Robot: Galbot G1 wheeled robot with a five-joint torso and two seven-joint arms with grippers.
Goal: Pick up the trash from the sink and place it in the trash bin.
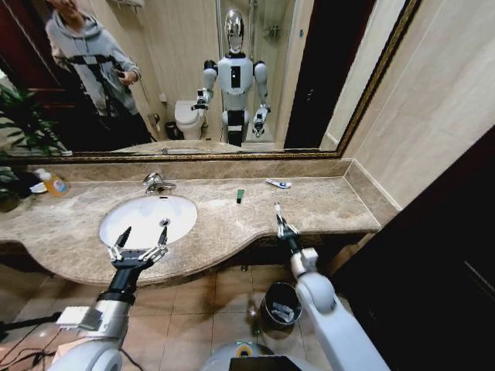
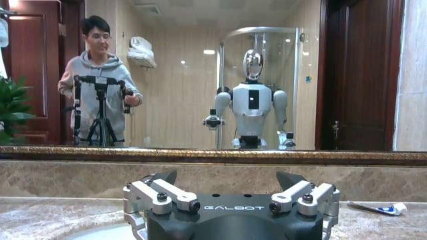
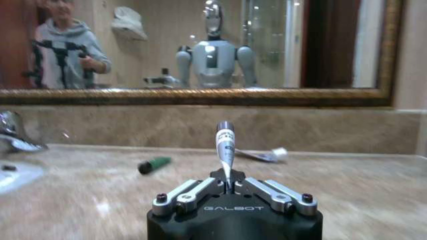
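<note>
Right gripper [image 1: 280,224]: jaws pinching a white squeeze tube by its lower end, above the counter [image 1: 309,205] edge. Likely light, crushable; an end grip suffices. Left gripper [image 1: 138,246]: jaws spread over the sink [image 1: 178,202]. Bin [image 1: 280,303] on floor below.

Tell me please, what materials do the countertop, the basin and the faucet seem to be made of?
The countertop looks like polished beige marble or similar stone: mottled veining with a soft sheen. The sink seems glazed white ceramic, smooth and uniformly white. The faucet appears to be chromed metal, bright and mirror-like.
</note>
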